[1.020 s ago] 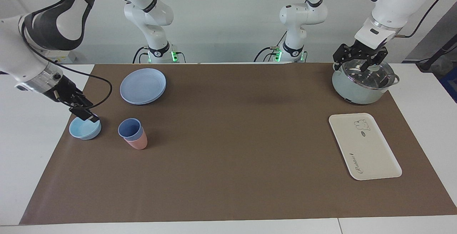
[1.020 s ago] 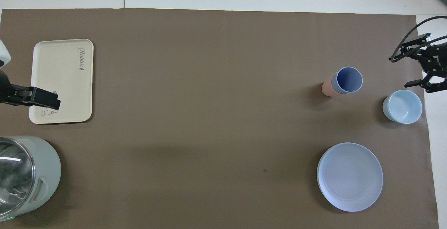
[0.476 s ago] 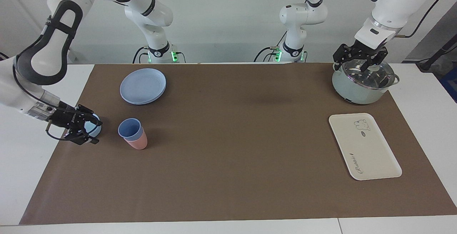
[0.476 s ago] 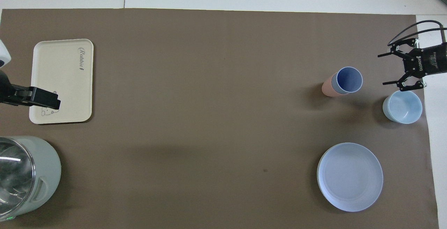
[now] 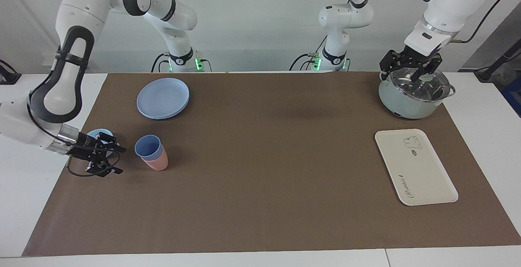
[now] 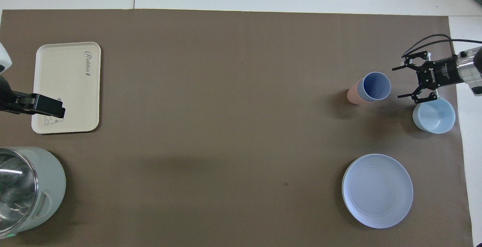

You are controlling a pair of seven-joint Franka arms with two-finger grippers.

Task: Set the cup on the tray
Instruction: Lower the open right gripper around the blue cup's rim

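Observation:
The periwinkle-blue cup stands nested in a pink cup toward the right arm's end of the table. My right gripper is low and slanted steeply down beside the cup, open, its fingertips pointing at the cup a short gap away, with nothing between them. The cream tray with the bear drawing lies flat toward the left arm's end, with nothing on it. My left gripper waits open high above the tray.
A light-blue bowl sits just beside the right gripper, nearer the robots. A round blue plate lies closer to the robots. A pale green pot with a glass lid stands near the tray.
My right gripper came off the bowl, dropped low, turned and moved toward the cup. The left arm has not moved.

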